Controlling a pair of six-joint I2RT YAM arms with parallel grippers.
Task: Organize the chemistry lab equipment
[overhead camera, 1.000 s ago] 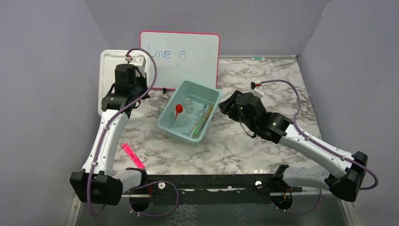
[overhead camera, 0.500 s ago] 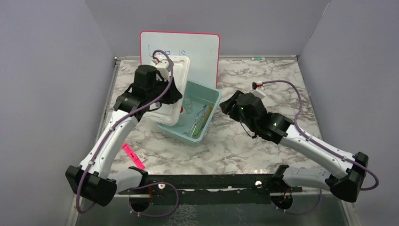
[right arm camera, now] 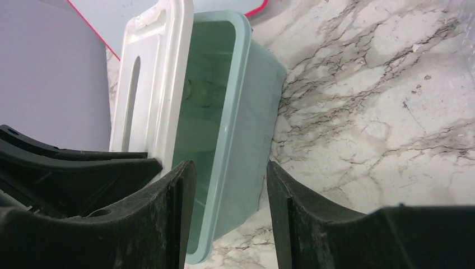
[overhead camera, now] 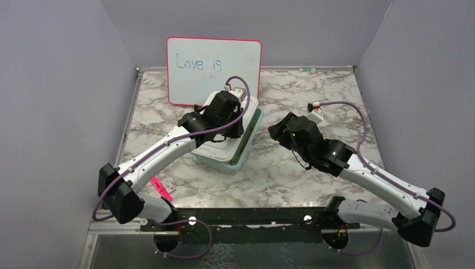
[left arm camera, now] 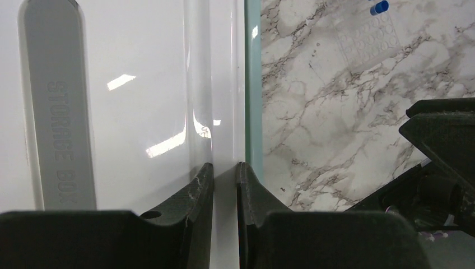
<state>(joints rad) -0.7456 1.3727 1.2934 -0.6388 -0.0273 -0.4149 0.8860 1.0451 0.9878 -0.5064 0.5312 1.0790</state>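
A white lid (overhead camera: pixel 213 151) marked "STORAGE BOX" (left arm camera: pixel 129 95) lies over the teal bin (overhead camera: pixel 247 141), shifted left, so a strip of the bin stays uncovered on its right side. My left gripper (left arm camera: pixel 224 168) is shut on the lid's right edge, over the bin. The chemistry lab equipment is partly hidden under the lid. My right gripper (overhead camera: pixel 275 130) stands open just right of the bin, apart from it. In the right wrist view the bin's wall (right arm camera: pixel 252 134) and the lid's edge (right arm camera: pixel 168 84) show between its open fingers (right arm camera: pixel 229 168).
A pink-framed whiteboard (overhead camera: pixel 214 70) leans on the back wall behind the bin. A pink marker (overhead camera: pixel 159 188) lies near the left arm's base. A blue cap (left arm camera: pixel 379 7) shows beside a clear dimpled piece (left arm camera: pixel 369 42) on the marble right of the bin.
My left arm has swung the lid from the table's left rear, over and down onto the bin. The right arm has shifted only slightly.
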